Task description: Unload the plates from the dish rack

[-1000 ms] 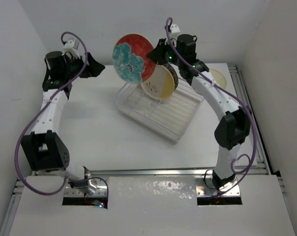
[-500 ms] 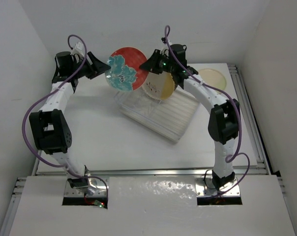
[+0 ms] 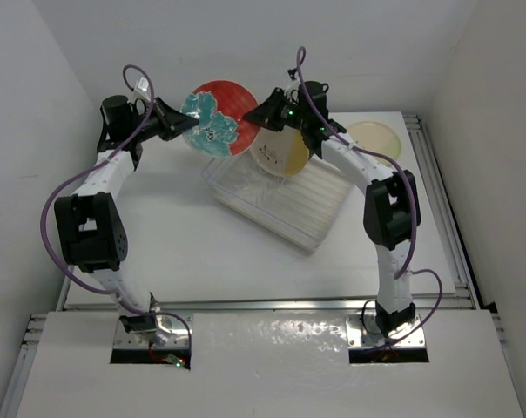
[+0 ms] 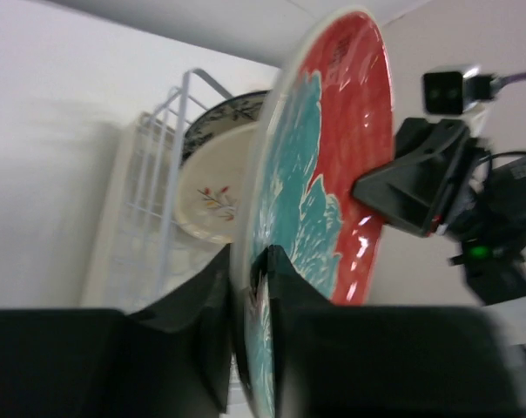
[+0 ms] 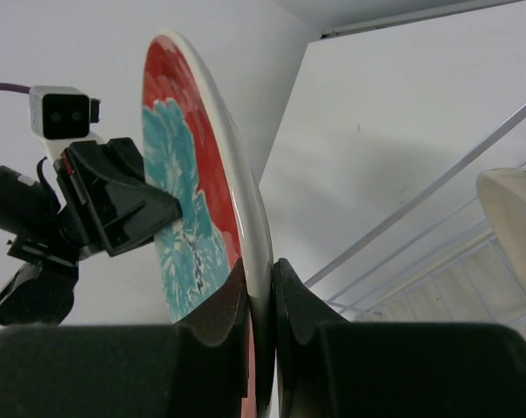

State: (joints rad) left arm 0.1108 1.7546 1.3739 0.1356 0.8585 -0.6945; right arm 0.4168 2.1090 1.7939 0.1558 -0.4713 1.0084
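A red-rimmed plate with a teal pattern (image 3: 221, 106) hangs on edge in the air above the dish rack (image 3: 311, 205). My right gripper (image 3: 252, 113) is shut on its right rim, with the rim pinched between the pads (image 5: 261, 279). My left gripper (image 3: 186, 127) has its jaws closed over the opposite, teal-patterned rim (image 4: 248, 272). In the rack stand a cream plate with a sprig motif (image 3: 273, 155) and, behind it, a dark-patterned plate (image 4: 237, 108). The cream plate (image 4: 212, 187) leans between the wire dividers (image 4: 171, 148).
A plain yellow plate (image 3: 374, 137) lies flat on the table at the far right. The rack sits at an angle in the middle of the white table (image 3: 176, 235). White walls stand close behind and on both sides.
My left arm swung right to the raised plate and its jaws closed on the plate's left rim. The right arm carried the plate a little left and down.
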